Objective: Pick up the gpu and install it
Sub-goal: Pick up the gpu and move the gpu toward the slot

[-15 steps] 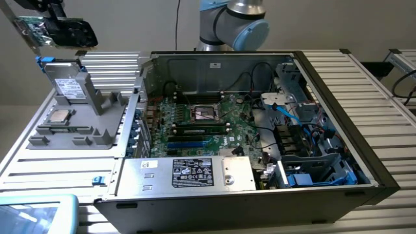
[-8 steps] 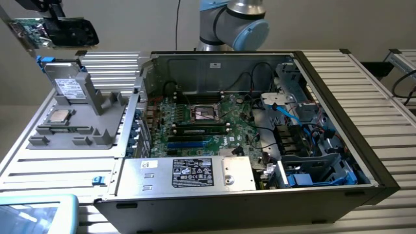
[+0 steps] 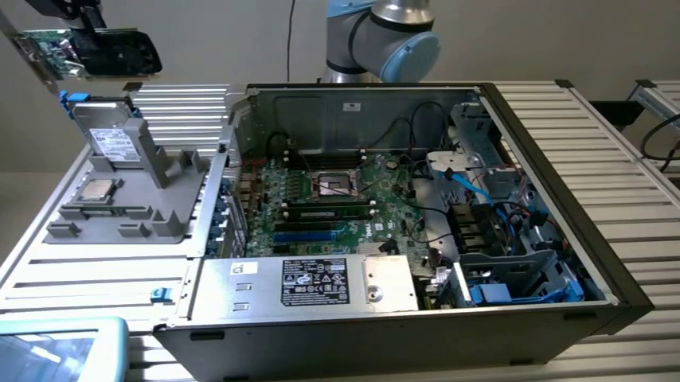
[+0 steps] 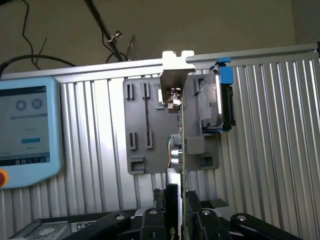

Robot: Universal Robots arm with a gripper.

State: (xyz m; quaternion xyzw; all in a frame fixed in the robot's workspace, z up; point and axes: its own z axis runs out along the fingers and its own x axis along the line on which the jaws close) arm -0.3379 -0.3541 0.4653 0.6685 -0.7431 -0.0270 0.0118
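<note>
My end effector [image 4: 177,216], closed on the gpu [image 3: 95,52], holds it above the grey holder [image 3: 149,171] beneath; carry step, install in the open case [image 3: 318,107] not yet done.

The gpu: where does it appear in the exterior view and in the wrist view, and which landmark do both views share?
Exterior view: the gpu hangs at the exterior view's upper left, above the grey holder.
Wrist view: the gpu is seen edge-on in the centre, clamped in the gripper.
Shared landmark: the silver drive standing in the grey holder.
</note>
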